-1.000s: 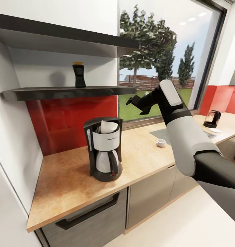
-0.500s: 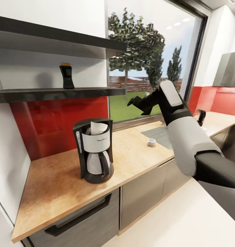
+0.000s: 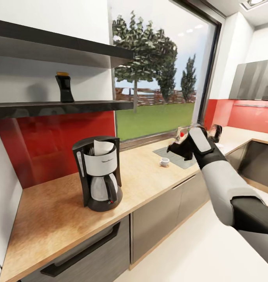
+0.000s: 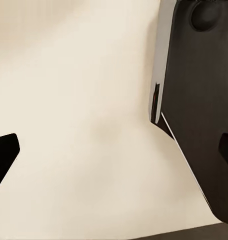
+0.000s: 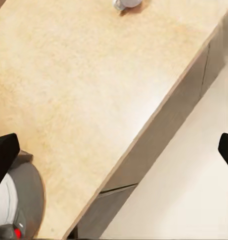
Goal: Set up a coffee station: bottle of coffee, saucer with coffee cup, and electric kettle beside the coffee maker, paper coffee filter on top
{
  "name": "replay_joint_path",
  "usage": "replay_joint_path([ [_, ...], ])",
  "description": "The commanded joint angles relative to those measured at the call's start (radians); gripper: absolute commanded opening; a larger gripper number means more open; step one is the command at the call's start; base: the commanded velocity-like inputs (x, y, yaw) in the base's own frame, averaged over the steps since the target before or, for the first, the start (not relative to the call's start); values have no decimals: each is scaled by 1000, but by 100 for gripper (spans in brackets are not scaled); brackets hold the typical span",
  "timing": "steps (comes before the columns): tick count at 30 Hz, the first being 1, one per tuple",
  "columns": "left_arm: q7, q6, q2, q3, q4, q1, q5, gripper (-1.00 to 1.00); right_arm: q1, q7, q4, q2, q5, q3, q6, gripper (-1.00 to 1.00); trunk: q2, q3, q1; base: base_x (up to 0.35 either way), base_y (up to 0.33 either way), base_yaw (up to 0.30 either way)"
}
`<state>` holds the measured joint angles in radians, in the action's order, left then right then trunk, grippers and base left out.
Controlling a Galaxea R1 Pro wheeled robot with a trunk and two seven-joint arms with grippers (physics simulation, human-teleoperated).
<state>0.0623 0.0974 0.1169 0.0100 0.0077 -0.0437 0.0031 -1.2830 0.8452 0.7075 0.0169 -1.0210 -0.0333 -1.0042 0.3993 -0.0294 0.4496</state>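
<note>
Speckled tan kitchen countertop bears boxy black coffee maker

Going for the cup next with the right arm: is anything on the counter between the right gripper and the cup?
Nothing visible. In the right wrist view the right gripper hangs well short of the cup, above the counter, with only bare counter between them.

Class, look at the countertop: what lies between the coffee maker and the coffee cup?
Nothing: in the head view, bare kitchen countertop runs from the coffee maker to the coffee cup.
</note>
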Motion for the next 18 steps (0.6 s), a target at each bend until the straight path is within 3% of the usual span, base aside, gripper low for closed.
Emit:
replay_joint_path([
  [1,2,2,0,1,1,-1,0,100,28,9,1,7,8,-3,-1,100,1,0,0,0,0,-14],
  [4,2,1,0,0,0,-1,0,100,101,9,0,14,52,-3,-1,100,1,0,0,0,0,-7],
  [8,2,1,0,-1,-2,-1,-1,100,251,7,-2,34,169,-4,0,100,1,0,0,0,0,-1],
  [11,2,1,0,-1,-3,-1,-1,100,324,5,-11,37,219,-6,1,100,1,0,0,0,0,0],
  [14,2,-1,-1,-1,-4,-1,-2,100,405,-28,-83,38,275,-23,3,100,1,0,0,0,0,0],
  [16,2,-3,-1,0,-4,-1,-2,100,447,-107,-177,42,321,-48,12,100,1,0,0,0,0,0],
  [18,2,-5,-1,1,-5,-1,-2,100,492,-286,-321,51,419,-102,111,100,1,0,0,0,0,0],
])
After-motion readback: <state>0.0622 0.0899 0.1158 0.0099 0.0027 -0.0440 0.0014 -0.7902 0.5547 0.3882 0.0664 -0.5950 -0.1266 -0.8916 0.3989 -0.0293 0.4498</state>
